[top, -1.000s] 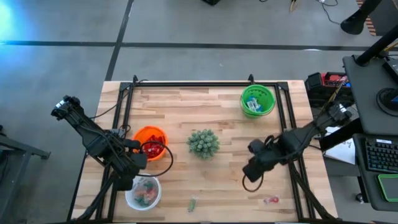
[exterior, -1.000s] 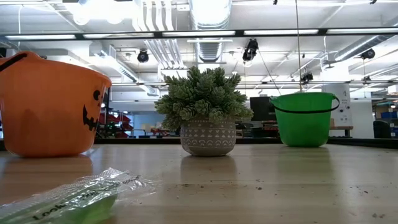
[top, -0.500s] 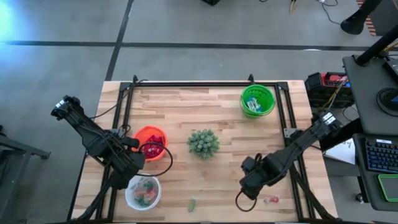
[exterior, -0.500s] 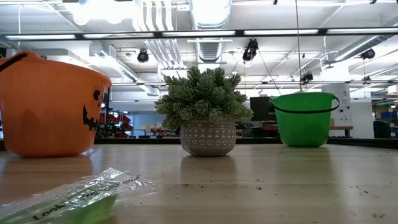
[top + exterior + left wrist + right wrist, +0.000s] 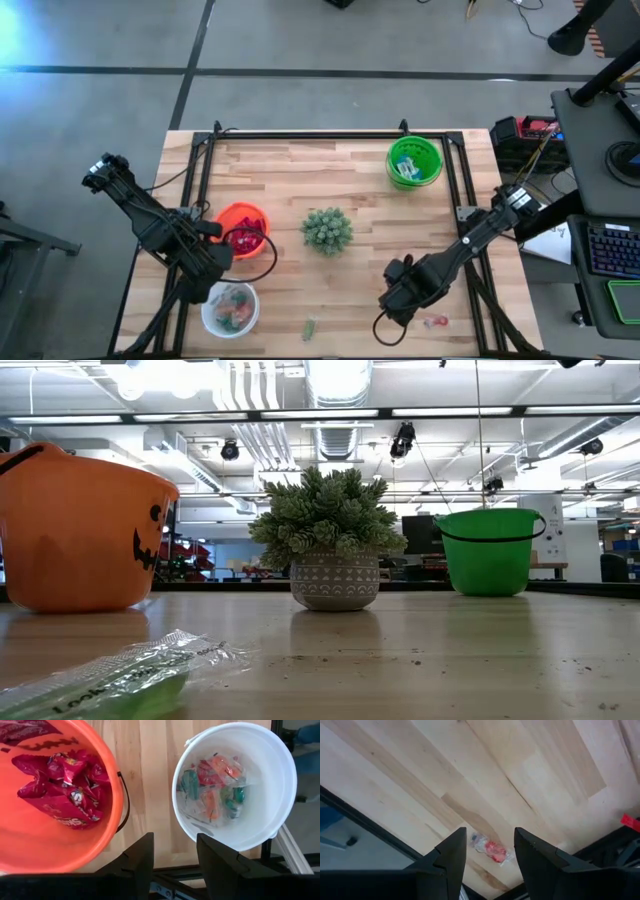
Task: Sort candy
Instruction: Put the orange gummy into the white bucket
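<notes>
Table (image 5: 370, 200): I am seeing the wooden top fill the centre of the high view, with three pails and a plant on it.
Orange pail (image 5: 241, 229): sitting left of centre, red packets (image 5: 65, 787) lying inside.
White pail (image 5: 230, 308): standing at lower left, mixed wrapped sweets inside.
Green pail (image 5: 414, 161): standing at upper right, blue-and-white pieces inside.
Spiky plant (image 5: 327, 229): sitting mid-table; not part of the sort.
Left gripper (image 5: 207, 268): I am holding it between the orange and white pails, fingers parted, nothing between them.
Right gripper (image 5: 400, 298): I am hovering it low in the lower right of the high view, fingers apart and empty.
Red-and-clear candy (image 5: 490, 848): lying loose at the table's lower right edge, framed between the right fingers in the wrist view, just right of the gripper in the high view. Long axis is running roughly across the finger gap, I judge.
Green candy (image 5: 310, 327): lying at bottom centre, well left of the right gripper.
Nearer arm: right, by my judgement.
</notes>
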Robot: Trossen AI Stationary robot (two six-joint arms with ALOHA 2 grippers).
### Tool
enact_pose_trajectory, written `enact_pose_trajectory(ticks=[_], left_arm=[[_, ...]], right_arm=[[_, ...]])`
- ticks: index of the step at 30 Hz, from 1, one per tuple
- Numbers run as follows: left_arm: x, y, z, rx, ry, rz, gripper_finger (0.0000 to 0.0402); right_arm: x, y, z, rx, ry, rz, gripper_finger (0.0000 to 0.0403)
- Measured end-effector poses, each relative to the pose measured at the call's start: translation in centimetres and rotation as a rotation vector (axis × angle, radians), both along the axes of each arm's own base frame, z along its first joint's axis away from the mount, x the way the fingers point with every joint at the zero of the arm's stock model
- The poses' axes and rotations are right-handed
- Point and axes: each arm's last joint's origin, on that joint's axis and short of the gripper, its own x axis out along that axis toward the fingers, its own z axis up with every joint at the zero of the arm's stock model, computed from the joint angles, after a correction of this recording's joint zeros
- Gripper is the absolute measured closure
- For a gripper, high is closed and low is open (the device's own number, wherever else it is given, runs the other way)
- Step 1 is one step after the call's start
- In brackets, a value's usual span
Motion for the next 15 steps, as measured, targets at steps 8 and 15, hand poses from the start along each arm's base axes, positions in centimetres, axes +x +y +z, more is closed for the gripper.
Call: enact_pose_trajectory(ticks=[8, 15], left_arm=[[0.0, 0.0, 0.0, -0.016, 0.014, 0.102, 0.0271], [0.0, 0.0, 0.0, -0.026, 0.021, 0.177, 0.0271]], right_arm=[[-1.8, 1.0, 0.5, -0.004, 0.013, 0.247, 0.0246], [-4.7, 3.3, -0.5, 0.016, 0.060, 0.433, 0.0250]])
